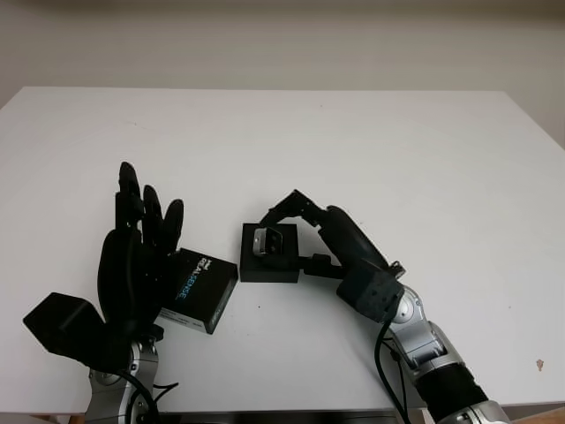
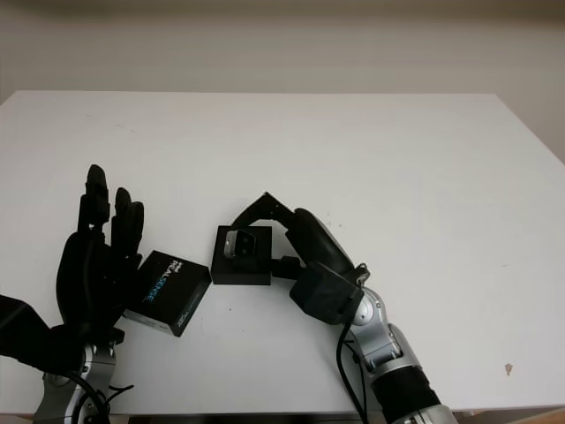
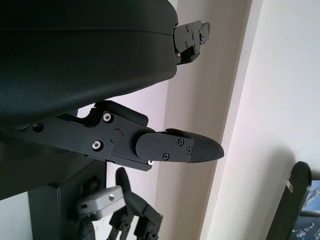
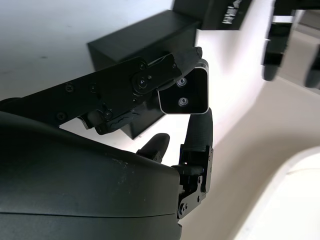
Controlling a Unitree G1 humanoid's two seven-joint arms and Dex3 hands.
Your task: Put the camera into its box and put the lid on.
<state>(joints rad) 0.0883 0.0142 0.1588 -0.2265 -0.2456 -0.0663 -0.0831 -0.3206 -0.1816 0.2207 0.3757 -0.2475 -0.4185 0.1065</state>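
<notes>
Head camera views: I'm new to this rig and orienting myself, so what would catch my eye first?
The right hand at the table's centre, fingers closed on the silver camera over the open black box. Just left, the printed lid lies on the white table, with the open left hand raised beside it.

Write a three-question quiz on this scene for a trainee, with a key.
1. True or false: the camera is at the box.
2. Which robot hand is at the camera: A left, B right?
3. The lid lies ____ the box on the table.

Key: 1 true; 2 B, its fingers on the camera; 3 beside, nearer the open left robot hand.
</notes>
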